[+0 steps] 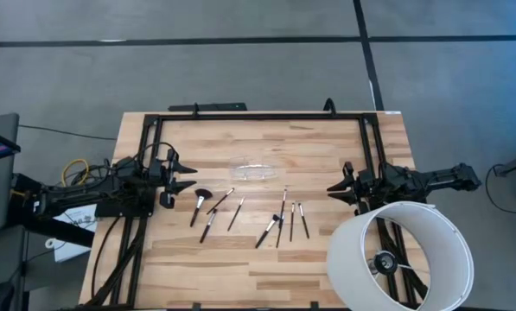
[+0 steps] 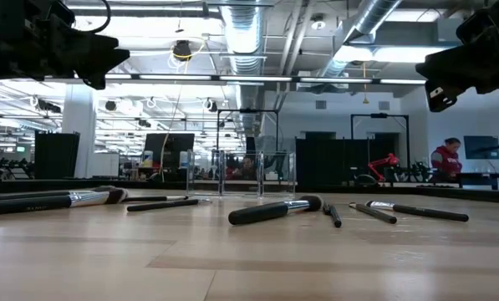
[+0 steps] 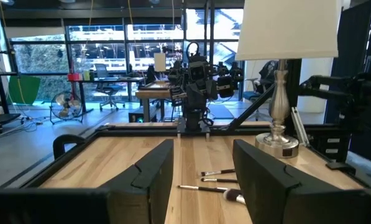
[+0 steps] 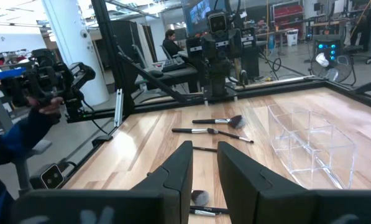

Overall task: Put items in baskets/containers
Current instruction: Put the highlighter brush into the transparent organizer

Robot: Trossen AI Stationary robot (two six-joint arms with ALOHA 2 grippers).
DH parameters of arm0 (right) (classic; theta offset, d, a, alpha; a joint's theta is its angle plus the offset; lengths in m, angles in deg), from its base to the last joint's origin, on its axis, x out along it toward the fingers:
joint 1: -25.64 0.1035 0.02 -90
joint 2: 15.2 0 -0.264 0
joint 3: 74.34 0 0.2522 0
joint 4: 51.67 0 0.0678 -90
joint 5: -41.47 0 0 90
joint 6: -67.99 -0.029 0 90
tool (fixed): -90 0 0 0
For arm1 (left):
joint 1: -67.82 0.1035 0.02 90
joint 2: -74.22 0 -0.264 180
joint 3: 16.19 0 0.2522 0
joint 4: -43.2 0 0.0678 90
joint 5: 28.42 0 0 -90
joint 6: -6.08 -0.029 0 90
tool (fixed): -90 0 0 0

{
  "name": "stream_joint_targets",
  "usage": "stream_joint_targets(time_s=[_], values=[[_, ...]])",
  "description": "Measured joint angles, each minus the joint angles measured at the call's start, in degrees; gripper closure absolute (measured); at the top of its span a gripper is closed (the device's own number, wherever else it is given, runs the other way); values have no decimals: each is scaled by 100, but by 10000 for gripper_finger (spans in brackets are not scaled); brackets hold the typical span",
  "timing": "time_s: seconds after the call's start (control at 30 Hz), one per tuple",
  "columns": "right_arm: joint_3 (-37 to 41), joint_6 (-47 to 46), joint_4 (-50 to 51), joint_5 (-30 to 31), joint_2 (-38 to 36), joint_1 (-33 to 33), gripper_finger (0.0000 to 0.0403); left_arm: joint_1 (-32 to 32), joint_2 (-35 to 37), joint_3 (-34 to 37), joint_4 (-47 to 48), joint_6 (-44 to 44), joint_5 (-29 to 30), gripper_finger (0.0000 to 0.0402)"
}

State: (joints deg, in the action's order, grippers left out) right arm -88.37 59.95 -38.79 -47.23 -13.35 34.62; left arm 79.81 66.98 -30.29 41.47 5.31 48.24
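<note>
Slender dark-handled brushes [image 1: 240,216] beside clear plastic holder [image 1: 255,169]

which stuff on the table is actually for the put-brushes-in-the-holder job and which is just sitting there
For the job:
- makeup brushes, scattered flat on the wood
- fluffy-headed brush, nearest the left gripper
- clear plastic holder, beyond the brushes; nothing visibly in it

Just there:
- white lamp shade, by the right gripper
- black frame around the table

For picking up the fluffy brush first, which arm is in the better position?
Probably the left. The left claw is open and sits next to the fluffy brush. The right claw, also open, is across the table, beyond the thin brushes.
</note>
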Motion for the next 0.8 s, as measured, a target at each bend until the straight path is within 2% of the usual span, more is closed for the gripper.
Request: stream_joint_targets(time_s=[0.47,0.53,0.67,0.8], values=[[0,-2,0,2,1,0,337,0,0,0,-304,366,2,238],[0,255,-26,66,2,-3,337,0,2,0,-316,366,2,238],[2,492,-626,151,2,-1,337,0,-98,0,-308,506,2,238],[2,13,-1737,159,0,2,337,0,-357,0,-306,900,103,238]])
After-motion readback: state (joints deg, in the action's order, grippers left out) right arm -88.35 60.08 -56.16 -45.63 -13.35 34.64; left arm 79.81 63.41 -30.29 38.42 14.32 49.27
